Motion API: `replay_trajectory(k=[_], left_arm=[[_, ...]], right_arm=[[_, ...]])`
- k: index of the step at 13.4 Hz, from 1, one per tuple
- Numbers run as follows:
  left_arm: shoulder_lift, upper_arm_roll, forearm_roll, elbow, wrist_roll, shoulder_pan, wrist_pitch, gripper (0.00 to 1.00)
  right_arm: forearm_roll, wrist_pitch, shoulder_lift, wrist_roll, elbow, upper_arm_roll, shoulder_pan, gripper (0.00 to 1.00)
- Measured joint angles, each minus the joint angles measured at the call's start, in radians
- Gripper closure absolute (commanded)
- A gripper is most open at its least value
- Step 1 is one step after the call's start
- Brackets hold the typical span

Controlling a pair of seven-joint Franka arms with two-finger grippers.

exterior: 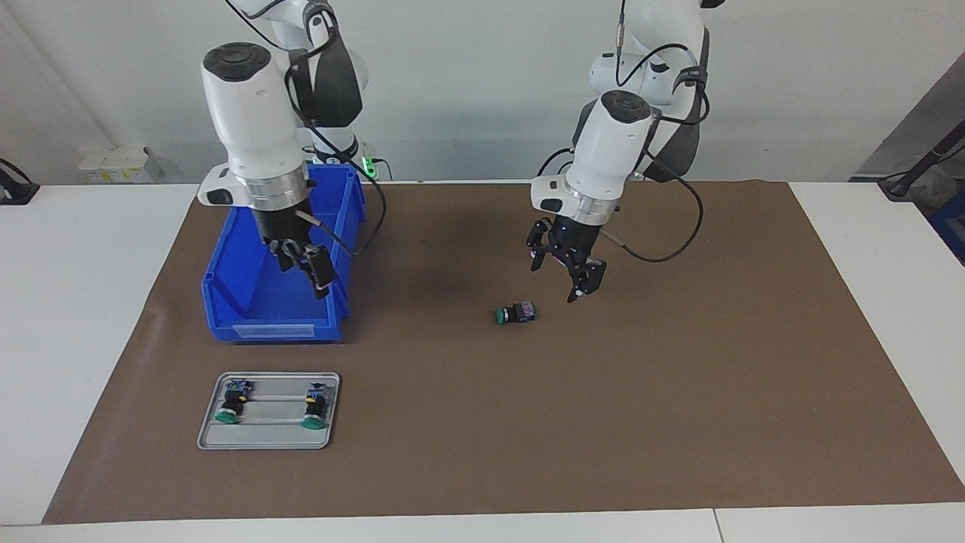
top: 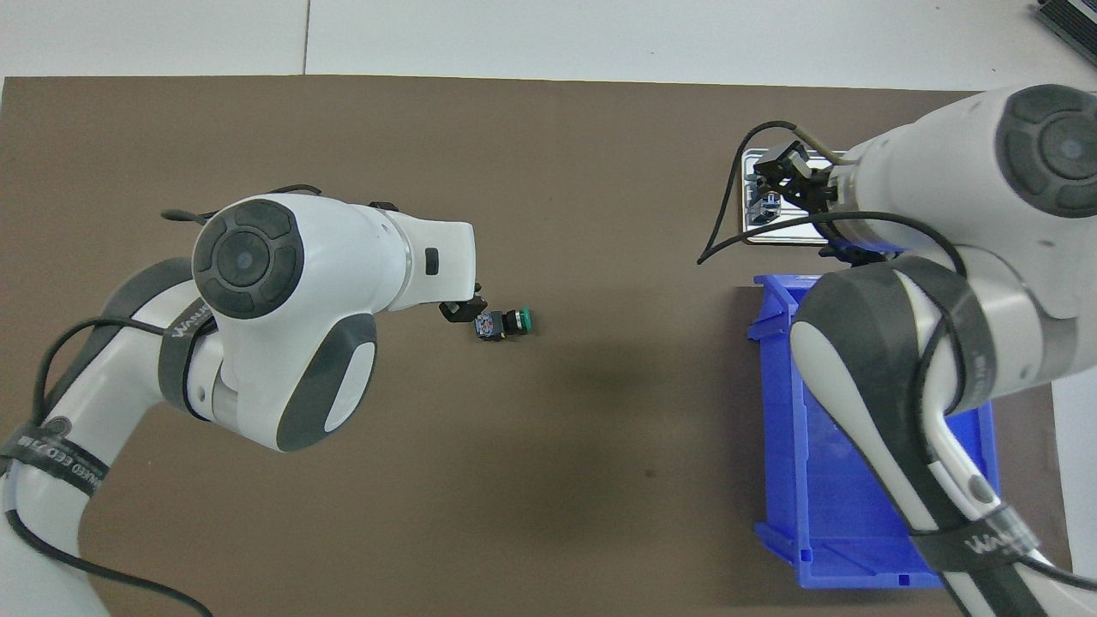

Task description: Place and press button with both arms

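One button [exterior: 516,313] [top: 504,323] lies on its side on the brown mat, its green cap turned toward the right arm's end of the table. My left gripper [exterior: 556,277] [top: 463,308] hangs open well above the mat beside the button's terminal end, with nothing between its fingers. Two more buttons [exterior: 230,400] [exterior: 315,403] lie on a grey tray [exterior: 268,437]. My right gripper [exterior: 305,270] [top: 788,176] hangs open and empty over the blue bin's end toward the tray. In the overhead view it covers part of the tray [top: 747,231].
A blue open-fronted bin [exterior: 249,302] [top: 823,480] stands on the mat [exterior: 678,392] at the right arm's end, nearer to the robots than the tray. White table surface borders the mat on three sides.
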Motion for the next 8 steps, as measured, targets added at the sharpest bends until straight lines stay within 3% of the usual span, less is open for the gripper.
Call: replay_trajectory(k=[3, 6, 8], left_arm=[[0.017, 0.001, 0.000, -0.034, 0.103, -0.023, 0.030, 0.00], [0.120, 0.002, 0.000, -0.047, 0.109, -0.077, 0.143, 0.00], [0.187, 0.003, 0.000, -0.045, 0.113, -0.095, 0.203, 0.00]], right_arm=[[0.000, -0.084, -0.048, -0.257, 0.002, -0.001, -0.065, 0.00], [0.001, -0.214, -0.086, -0.500, 0.033, -0.002, -0.117, 0.00], [0.003, -0.231, -0.092, -0.532, 0.047, -0.003, -0.127, 0.00]])
